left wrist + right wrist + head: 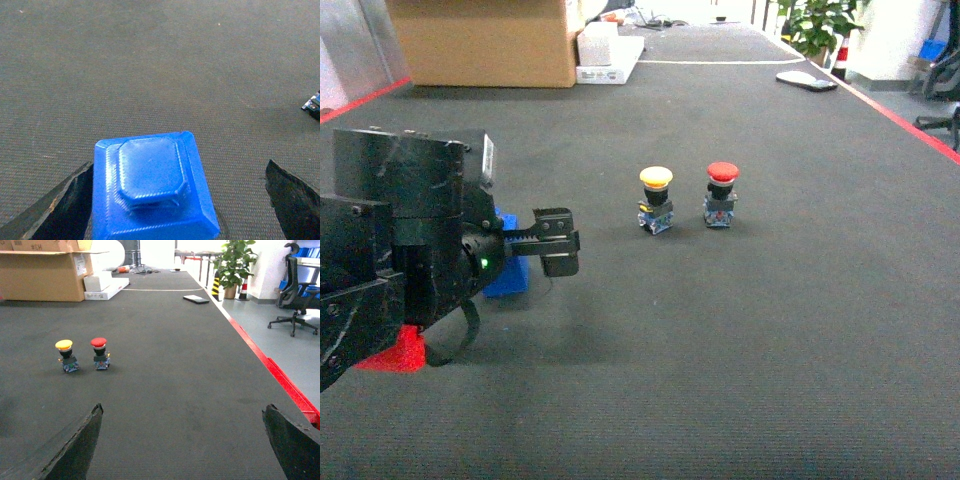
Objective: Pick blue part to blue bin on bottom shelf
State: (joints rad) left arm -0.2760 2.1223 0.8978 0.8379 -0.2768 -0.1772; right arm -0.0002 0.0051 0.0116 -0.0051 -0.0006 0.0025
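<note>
Dark mat [770, 330] across all views. Left gripper [175, 200] low over blue part [152, 185], jaws apart, part off-centre toward the left finger [55, 207]. Right gripper [182, 440] spread wide, empty, well apart. Head view mostly hides the part; yellow button [656, 198] and red button [721, 193] clear there.

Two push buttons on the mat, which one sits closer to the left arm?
The yellow-capped button. It stands left of the red-capped button, so nearer the left gripper over the blue part.
</note>
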